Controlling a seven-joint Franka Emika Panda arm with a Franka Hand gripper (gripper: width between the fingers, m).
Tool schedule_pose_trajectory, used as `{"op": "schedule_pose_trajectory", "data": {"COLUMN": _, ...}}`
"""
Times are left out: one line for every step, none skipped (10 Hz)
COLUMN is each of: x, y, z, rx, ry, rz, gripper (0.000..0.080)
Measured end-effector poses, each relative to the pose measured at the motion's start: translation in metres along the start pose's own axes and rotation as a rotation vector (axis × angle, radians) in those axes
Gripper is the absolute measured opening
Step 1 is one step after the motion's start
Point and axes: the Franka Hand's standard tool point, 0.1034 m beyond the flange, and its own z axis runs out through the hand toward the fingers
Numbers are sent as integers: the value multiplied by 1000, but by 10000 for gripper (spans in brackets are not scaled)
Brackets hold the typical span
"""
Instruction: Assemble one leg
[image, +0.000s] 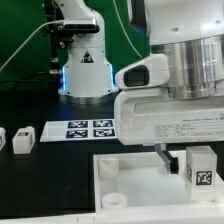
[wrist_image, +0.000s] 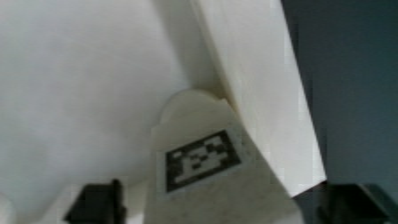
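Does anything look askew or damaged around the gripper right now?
Nothing stands out. The gripper is low over the white tray, with the tagged leg upright beside its fingers. Two spare legs and the marker board lie tidy on the table.

leg (image: 201, 170): white, with a black-and-white square tag
marker board (image: 89, 130): white, four black-and-white tags
big square piece (image: 125, 185): white
two small blocks (image: 24, 137): white with black
table (image: 40, 180): black
fingers (wrist_image: 95, 203): black
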Motion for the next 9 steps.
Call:
{"op": "schedule_pose_trajectory", "data": {"x": 0, "y": 0, "z": 0, "rx": 3, "ry": -1, "rz": 89, "gripper": 427}}
{"op": "schedule_pose_trajectory", "data": {"x": 3, "y": 5, "z": 0, "rx": -5, "ry": 4, "rz": 155, "gripper": 344}}
{"op": "schedule_pose_trajectory", "data": {"x": 5, "y": 9, "z": -1, "rx": -12, "ry": 9, "rz": 220, "gripper": 344}}
{"op": "schedule_pose_trajectory", "data": {"x": 6, "y": 14, "z": -1, "rx": -21, "ry": 15, "rz": 287, "gripper": 344}}
{"op": "schedule_pose_trajectory", "data": {"x": 8, "y": 19, "z": -2, "rx": -32, "ry": 19, "rz": 328, "gripper": 344}}
{"op": "schedule_pose_trajectory", "data": {"x": 9, "y": 21, "z": -2, "rx": -39, "ry": 23, "rz": 382, "gripper": 344}}
{"op": "schedule_pose_trajectory", "data": {"x": 10, "y": 25, "z": -3, "rx": -47, "ry": 29, "rz": 419, "gripper": 345}}
{"op": "schedule_pose_trajectory", "data": {"x": 10, "y": 27, "z": -3, "rx": -51, "ry": 37, "rz": 407, "gripper": 346}}
{"op": "schedule_pose_trajectory", "data": {"x": 11, "y": 27, "z": -3, "rx": -51, "ry": 37, "rz": 402, "gripper": 346}}
